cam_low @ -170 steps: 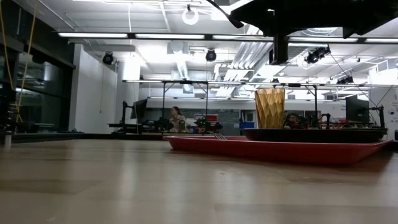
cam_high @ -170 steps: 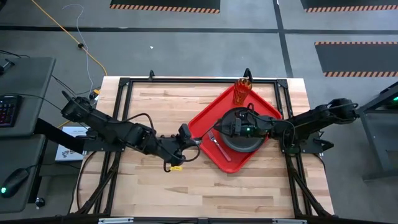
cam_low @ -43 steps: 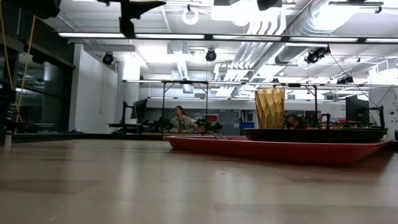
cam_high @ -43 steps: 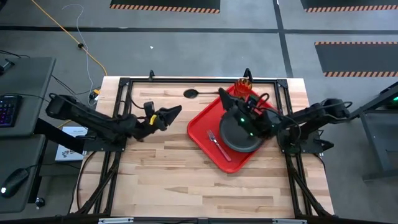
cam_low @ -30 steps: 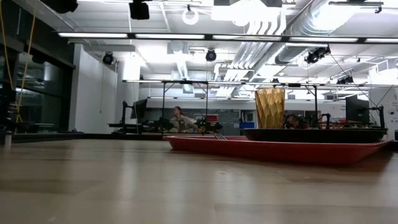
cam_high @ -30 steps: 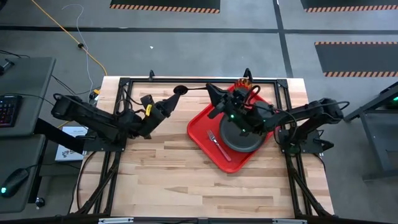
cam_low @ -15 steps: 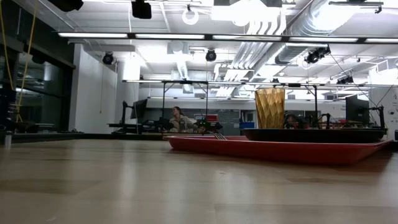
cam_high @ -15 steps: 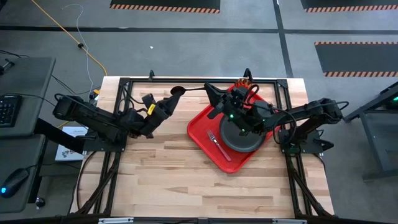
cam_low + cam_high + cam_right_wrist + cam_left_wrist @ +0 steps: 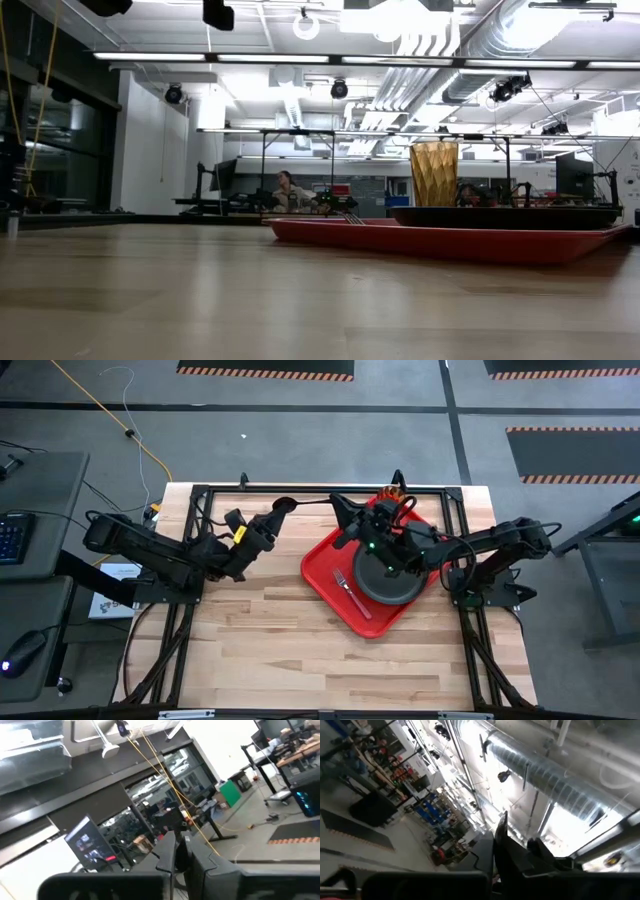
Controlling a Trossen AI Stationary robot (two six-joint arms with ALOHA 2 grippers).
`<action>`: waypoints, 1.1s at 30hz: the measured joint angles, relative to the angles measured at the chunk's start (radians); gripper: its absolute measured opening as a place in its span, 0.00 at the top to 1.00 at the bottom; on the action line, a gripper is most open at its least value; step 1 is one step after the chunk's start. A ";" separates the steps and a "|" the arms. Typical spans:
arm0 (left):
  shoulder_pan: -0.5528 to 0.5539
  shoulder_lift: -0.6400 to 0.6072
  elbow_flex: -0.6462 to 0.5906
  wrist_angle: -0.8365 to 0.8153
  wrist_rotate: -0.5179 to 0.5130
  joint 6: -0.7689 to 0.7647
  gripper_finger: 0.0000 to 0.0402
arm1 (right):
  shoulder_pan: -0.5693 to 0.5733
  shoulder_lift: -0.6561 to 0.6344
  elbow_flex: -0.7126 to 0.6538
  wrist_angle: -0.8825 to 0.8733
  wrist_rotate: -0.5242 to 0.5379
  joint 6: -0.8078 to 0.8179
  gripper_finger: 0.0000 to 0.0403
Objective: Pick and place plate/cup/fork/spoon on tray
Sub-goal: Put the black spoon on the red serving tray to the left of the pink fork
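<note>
The slim dark spoon (image 9: 305, 501) hangs level, high above the table's far part, between my two grippers. Its bowl (image 9: 285, 505) is at my left gripper (image 9: 276, 516), and its handle runs to my right gripper (image 9: 338, 510). Both grippers' fingers stand close together in their wrist views. The red tray (image 9: 325, 560) lies on the table's right half. On it rest the dark plate (image 9: 392, 588), the red-handled fork (image 9: 350, 592) and the amber cup (image 9: 434, 172), which my right arm partly hides from above. My left gripper meets the spoon at its bowl end (image 9: 283, 509), coming from the table's left and slanting upward. Its own body hides the exact place of contact. My right gripper pinches the handle's free end (image 9: 330, 501) between its fingers, coming from the table's right. The spoon is lifted clear and about level.
A black frame rail (image 9: 300, 488) runs along the table's far edge under the spoon. Bare wood (image 9: 300, 650) fills the table's near half and left of the tray. A person sits far off in the room behind (image 9: 286, 190).
My right gripper has carried the spoon up and toward the table's far edge. My left gripper has come up to the spoon's bowl end. For the last half second both have kept almost still.
</note>
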 joint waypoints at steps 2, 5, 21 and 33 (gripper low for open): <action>0.001 -0.028 0.000 -0.040 0.010 0.037 0.99 | 0.003 -0.016 0.000 -0.049 0.011 0.018 0.94; 0.010 -0.108 0.000 -0.167 0.011 0.043 0.99 | 0.003 -0.067 0.000 -0.176 0.012 0.062 0.86; 0.113 -0.393 0.032 -1.075 0.344 -0.217 1.00 | 0.085 -0.397 0.000 -1.180 -0.027 0.463 0.55; 0.031 0.168 0.249 -1.243 0.637 -0.381 1.00 | 0.123 -0.436 0.000 -1.405 0.012 0.644 0.54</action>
